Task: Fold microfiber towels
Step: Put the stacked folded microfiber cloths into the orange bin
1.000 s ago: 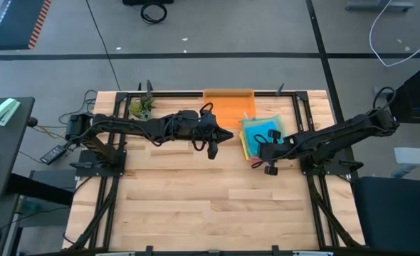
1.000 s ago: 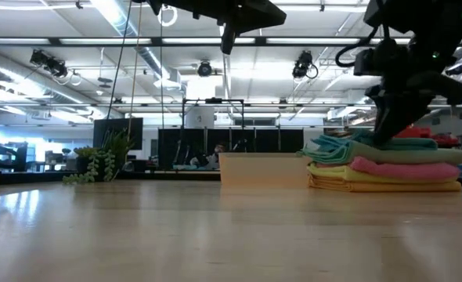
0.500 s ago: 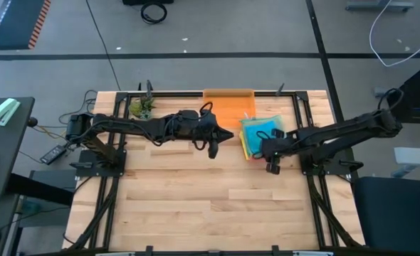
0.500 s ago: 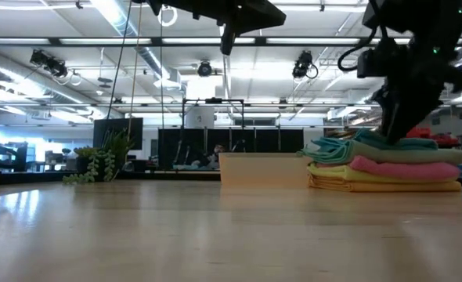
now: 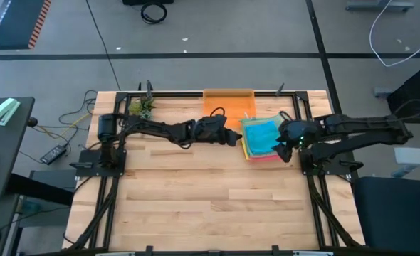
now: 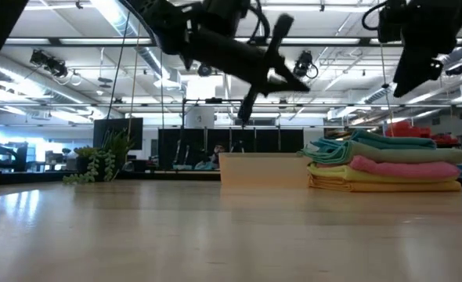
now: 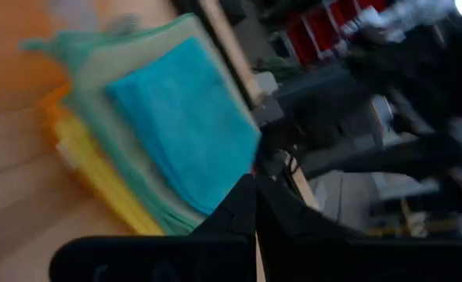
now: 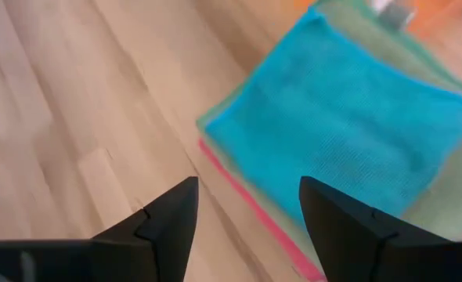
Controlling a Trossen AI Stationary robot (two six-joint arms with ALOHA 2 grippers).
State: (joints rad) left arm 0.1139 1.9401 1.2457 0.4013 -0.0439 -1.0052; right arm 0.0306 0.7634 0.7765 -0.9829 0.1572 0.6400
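Note:
A stack of folded microfiber towels [image 5: 261, 139] lies at the table's far right, a teal one [image 8: 341, 117] on top, then sage green, pink [image 6: 407, 166] and yellow [image 6: 388, 179] below. My left gripper [image 5: 235, 139] hovers just left of the stack, above the table, its fingers shut [image 7: 251, 200] with nothing between them. My right gripper [image 5: 280, 148] hangs open above the stack's right side [image 8: 247, 215], clear of the cloth.
A translucent orange bin [image 5: 228, 105] stands at the far edge, just left of the stack. A small plant [image 5: 142, 107] sits at the far left corner. Bare wood [image 5: 210, 199] fills the table's middle and near half.
My left gripper has gone down and toward the table's right edge, up to the towel stack, rolling as it went. My right gripper has risen off the stack's top and drawn back toward the right edge. The stack has stayed in place.

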